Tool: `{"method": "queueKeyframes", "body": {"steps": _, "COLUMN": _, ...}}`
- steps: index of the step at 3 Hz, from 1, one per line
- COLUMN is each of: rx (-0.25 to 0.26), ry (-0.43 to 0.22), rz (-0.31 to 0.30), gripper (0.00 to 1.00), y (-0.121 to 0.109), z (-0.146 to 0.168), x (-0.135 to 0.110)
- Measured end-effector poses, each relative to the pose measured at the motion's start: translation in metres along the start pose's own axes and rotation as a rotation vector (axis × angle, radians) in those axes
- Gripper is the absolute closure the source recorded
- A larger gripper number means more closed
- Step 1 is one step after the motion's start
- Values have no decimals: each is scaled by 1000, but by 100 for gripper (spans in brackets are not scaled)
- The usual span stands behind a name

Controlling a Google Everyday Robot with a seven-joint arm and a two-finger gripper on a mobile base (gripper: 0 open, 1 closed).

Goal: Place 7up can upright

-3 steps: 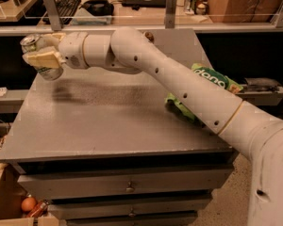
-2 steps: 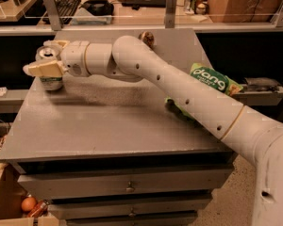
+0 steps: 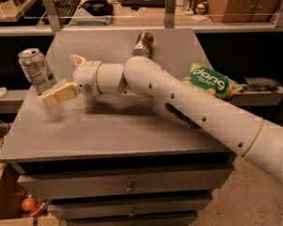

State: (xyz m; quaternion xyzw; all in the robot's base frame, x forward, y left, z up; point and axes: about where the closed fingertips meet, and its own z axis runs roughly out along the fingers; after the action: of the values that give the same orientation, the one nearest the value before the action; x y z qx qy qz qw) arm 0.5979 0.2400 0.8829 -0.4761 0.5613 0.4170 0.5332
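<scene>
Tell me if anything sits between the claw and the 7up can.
Nothing visible does. The claw hangs open just right of the 7up can, which leans to the left near the table's left edge. The brown can and the green bag lie farther right, off that line.

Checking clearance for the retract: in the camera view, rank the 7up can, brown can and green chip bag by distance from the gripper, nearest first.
The gripper hangs open over the table, left side.
1. 7up can: just left of it, near the table's left edge.
2. Brown can: back of the table, centre.
3. Green chip bag: far right.
</scene>
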Motion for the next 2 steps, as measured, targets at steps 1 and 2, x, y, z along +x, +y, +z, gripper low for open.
{"method": "queueKeyframes", "body": {"steps": 1, "rx": 44, "ry": 72, "rz": -36, "gripper": 0, "y": -21, "z": -43, "x": -5}}
{"method": "queueKeyframes", "body": {"steps": 2, "rx": 65, "ry": 179, "rz": -90, "gripper": 0, "y": -43, "z": -100, "x": -13}}
